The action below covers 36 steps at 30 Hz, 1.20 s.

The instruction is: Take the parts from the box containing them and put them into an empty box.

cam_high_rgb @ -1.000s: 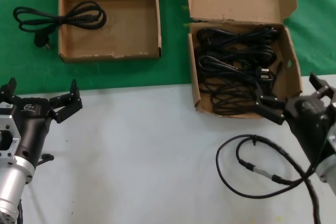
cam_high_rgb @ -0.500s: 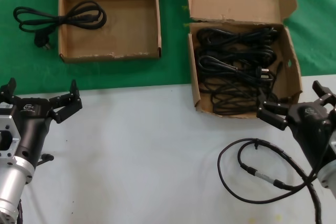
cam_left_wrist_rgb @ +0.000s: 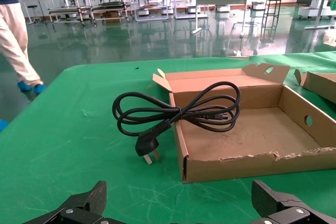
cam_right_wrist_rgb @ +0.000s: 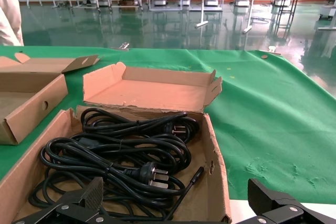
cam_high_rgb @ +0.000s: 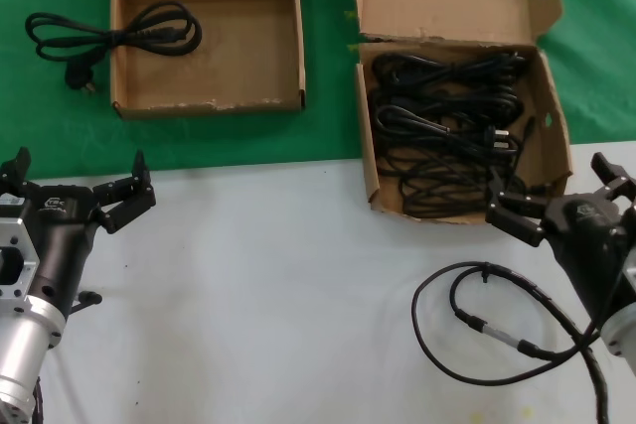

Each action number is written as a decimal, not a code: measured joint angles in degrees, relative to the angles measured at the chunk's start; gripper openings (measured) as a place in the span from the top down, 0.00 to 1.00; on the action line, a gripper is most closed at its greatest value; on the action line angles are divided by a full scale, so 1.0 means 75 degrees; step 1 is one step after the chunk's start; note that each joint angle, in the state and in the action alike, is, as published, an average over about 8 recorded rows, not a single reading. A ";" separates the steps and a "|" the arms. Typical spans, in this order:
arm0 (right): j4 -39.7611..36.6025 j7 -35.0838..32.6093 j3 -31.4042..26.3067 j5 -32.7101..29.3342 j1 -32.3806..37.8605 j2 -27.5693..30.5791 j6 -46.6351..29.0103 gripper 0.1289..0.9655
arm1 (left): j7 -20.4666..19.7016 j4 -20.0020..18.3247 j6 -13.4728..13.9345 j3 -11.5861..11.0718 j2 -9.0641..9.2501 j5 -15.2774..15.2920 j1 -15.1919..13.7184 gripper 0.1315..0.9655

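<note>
right gripper at the full box's front rim

our right gripper [cam_high_rgb: 558,198] spreads its fingers [cam_high_rgb: 504,209] wide, empty, by the front wall of the box of cords [cam_high_rgb: 373,161], where coiled cords [cam_high_rgb: 442,126] lie. one cord [cam_high_rgb: 109,35] hangs over the other box [cam_high_rgb: 298,42]. our left gripper [cam_high_rgb: 75,184], fingers apart and empty, waits over the white surface [cam_high_rgb: 278,285].
</note>
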 joint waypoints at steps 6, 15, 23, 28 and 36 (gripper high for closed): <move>0.0000 0.0000 0.0000 0.0000 0.0000 0.0000 0.0000 0.00 | 0.0000 0.0000 0.0000 0.0000 0.0000 0.0000 0.0000 0.00; 0.0000 0.0000 0.0000 0.0000 0.0000 0.0000 0.0000 0.00 | 0.0000 0.0000 0.0000 0.0000 0.0000 0.0000 0.0000 0.00; 0.0000 0.0000 0.0000 0.0000 0.0000 0.0000 0.0000 0.00 | 0.0000 0.0000 0.0000 0.0000 0.0000 0.0000 0.0000 0.00; 0.0000 0.0000 0.0000 0.0000 0.0000 0.0000 0.0000 0.00 | 0.0000 0.0000 0.0000 0.0000 0.0000 0.0000 0.0000 0.00; 0.0000 0.0000 0.0000 0.0000 0.0000 0.0000 0.0000 0.00 | 0.0000 0.0000 0.0000 0.0000 0.0000 0.0000 0.0000 0.00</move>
